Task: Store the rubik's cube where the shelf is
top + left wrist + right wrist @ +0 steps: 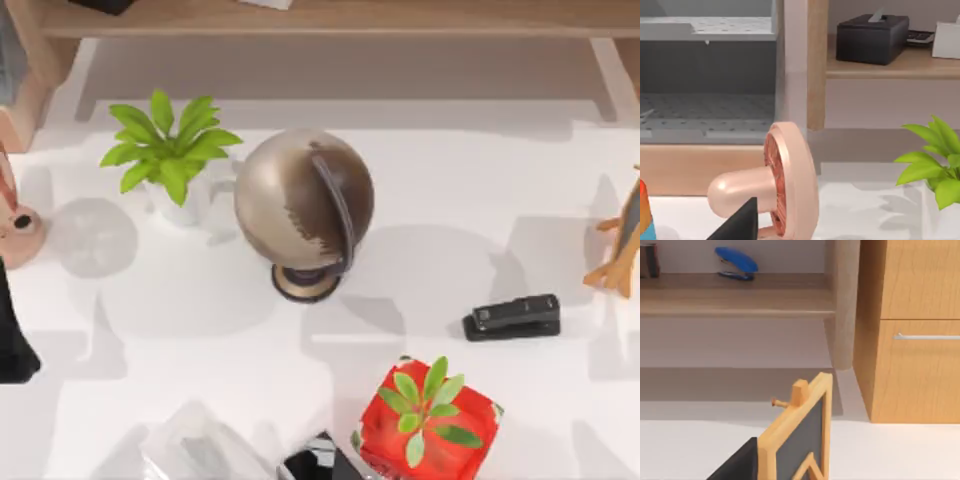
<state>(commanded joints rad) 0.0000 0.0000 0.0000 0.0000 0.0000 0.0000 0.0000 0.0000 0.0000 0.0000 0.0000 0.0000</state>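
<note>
The rubik's cube is out of view. The shelf (330, 18) is a long light-brown board along the far edge of the table, with wooden side supports. It appears again in the left wrist view (890, 67) and the right wrist view (735, 302). My left arm (12, 340) is parked at the table's left edge. A dark piece of my left gripper (737, 225) shows beside a small pink desk fan (780, 190). A dark piece of my right gripper (735, 465) shows beside a small chalkboard easel (800, 440).
A globe (303, 205) stands mid-table with a potted plant (170, 150) to its left. A black stapler (512, 317) lies at the right, and a red box with a green plant (428, 420) stands near the front. On the shelf are a black tissue box (872, 37) and a blue stapler (736, 262).
</note>
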